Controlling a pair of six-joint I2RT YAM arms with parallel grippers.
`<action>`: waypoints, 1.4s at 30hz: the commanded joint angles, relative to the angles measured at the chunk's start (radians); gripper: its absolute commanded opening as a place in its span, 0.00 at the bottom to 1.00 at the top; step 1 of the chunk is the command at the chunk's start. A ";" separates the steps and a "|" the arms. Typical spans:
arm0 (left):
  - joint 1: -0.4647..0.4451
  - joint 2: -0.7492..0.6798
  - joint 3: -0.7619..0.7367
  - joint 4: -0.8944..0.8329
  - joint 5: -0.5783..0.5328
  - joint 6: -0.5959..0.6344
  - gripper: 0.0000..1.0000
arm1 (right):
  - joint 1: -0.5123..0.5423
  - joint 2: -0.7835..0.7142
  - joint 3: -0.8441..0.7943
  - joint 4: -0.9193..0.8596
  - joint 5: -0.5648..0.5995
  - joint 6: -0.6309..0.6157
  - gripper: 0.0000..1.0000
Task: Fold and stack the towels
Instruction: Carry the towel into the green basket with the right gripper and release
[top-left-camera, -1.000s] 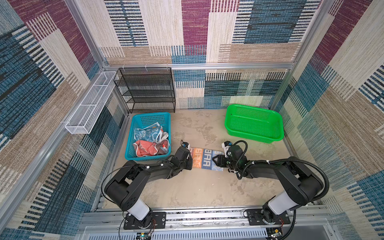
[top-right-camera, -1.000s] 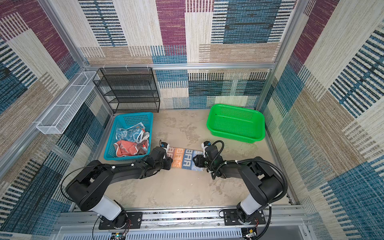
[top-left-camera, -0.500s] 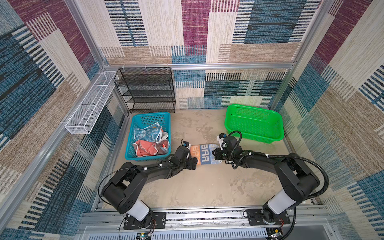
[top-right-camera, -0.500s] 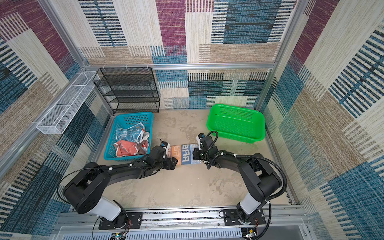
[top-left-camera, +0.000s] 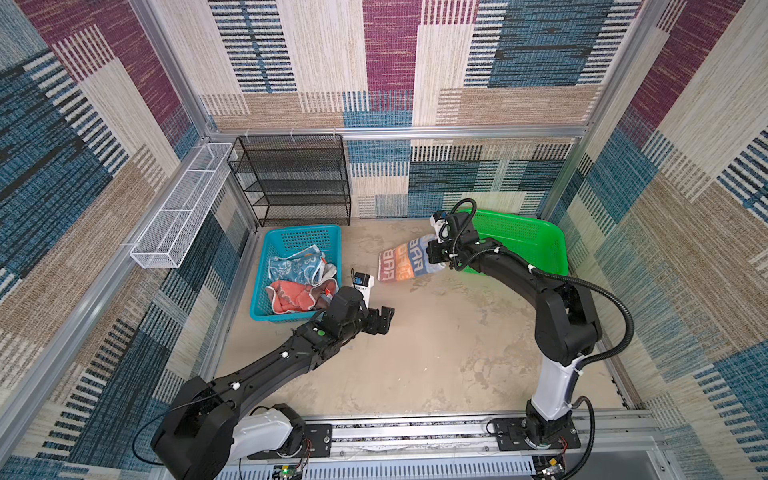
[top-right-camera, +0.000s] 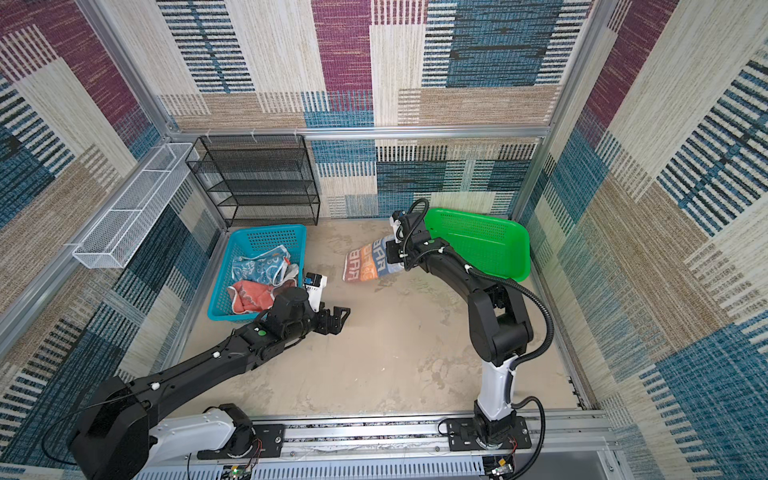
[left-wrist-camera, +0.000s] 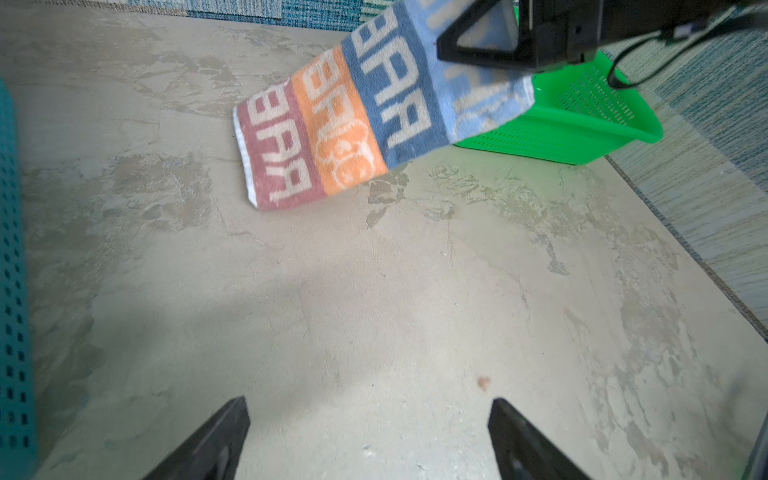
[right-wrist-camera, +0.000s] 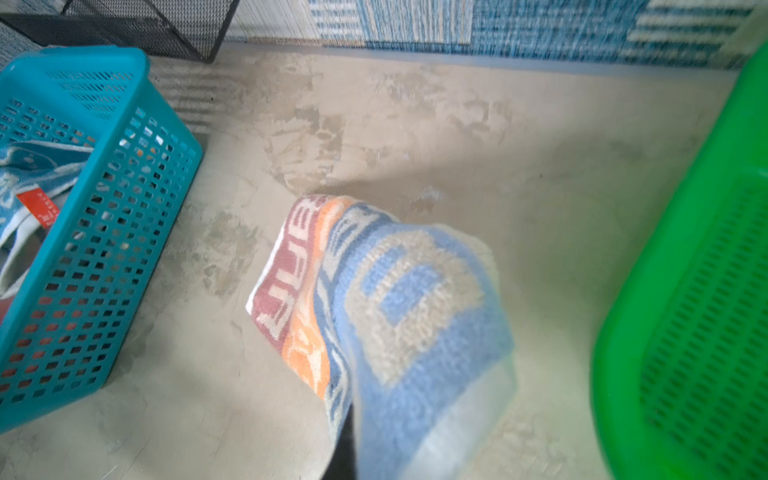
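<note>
Lifted toward the green basket since before, the lettered towel hangs from the clamped right gripper; left gripper gapes empty.

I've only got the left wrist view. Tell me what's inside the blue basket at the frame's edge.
Observer: At least two crumpled towels lie in the blue basket: a blue patterned towel toward the back and a coral towel in front.
Operator: Report the green basket's inside.
Observer: No towel shows in what I can see of the green basket.
Operator: Say what stands behind the blue basket.
Observer: A black wire shelf stands right behind it.
</note>
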 joint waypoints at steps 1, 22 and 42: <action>0.001 -0.013 -0.003 -0.056 0.002 0.023 0.94 | -0.036 0.062 0.151 -0.156 0.005 -0.066 0.00; 0.001 -0.042 -0.032 -0.073 -0.066 0.015 0.94 | -0.442 -0.010 0.142 -0.155 -0.094 -0.132 0.00; 0.001 -0.061 -0.040 -0.089 -0.083 0.012 0.93 | -0.530 0.110 0.014 -0.064 0.265 -0.083 0.26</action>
